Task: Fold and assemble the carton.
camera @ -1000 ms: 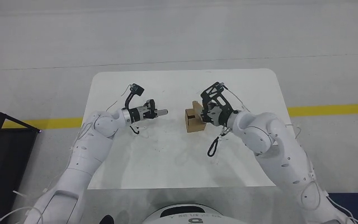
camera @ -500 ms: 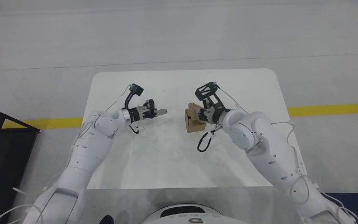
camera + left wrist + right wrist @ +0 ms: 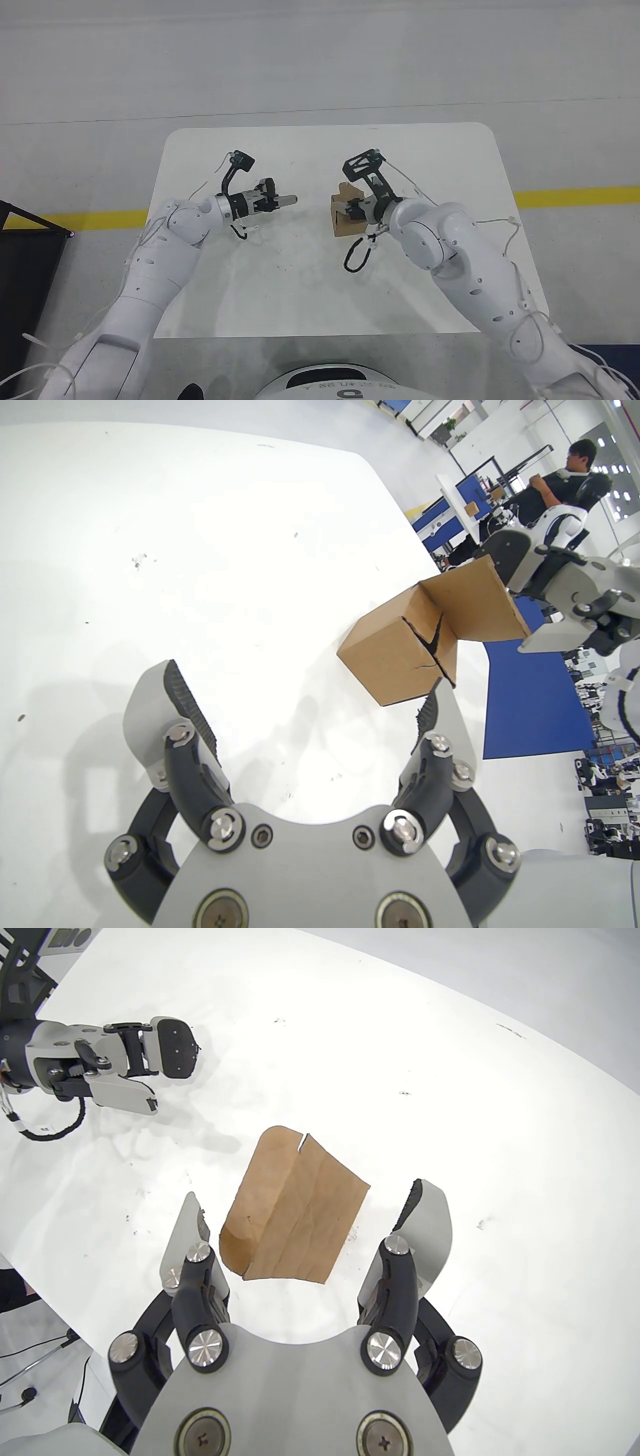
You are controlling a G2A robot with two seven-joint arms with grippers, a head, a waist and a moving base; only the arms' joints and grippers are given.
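A small brown carton [image 3: 343, 218] sits in the middle of the white table [image 3: 300, 290]. In the left wrist view the carton [image 3: 400, 660] shows a closed, slit side and one flap [image 3: 475, 605] standing up. My right gripper [image 3: 354, 208] hangs open just above it on its right side. In the right wrist view the flap and carton [image 3: 295, 1218] lie between that gripper's [image 3: 305, 1195] spread fingers, with no grip on them. My left gripper [image 3: 286, 201] is open and empty a short way left of the carton, pointing at it [image 3: 305, 685].
The table's edge [image 3: 330, 332] runs close in front of me. A yellow floor line [image 3: 575, 195] passes beside the table. A dark rack [image 3: 20, 250] stands off the table's left side.
My right gripper has shifted left and turned, coming over the carton's raised flap. The left arm and the carton have stayed put.
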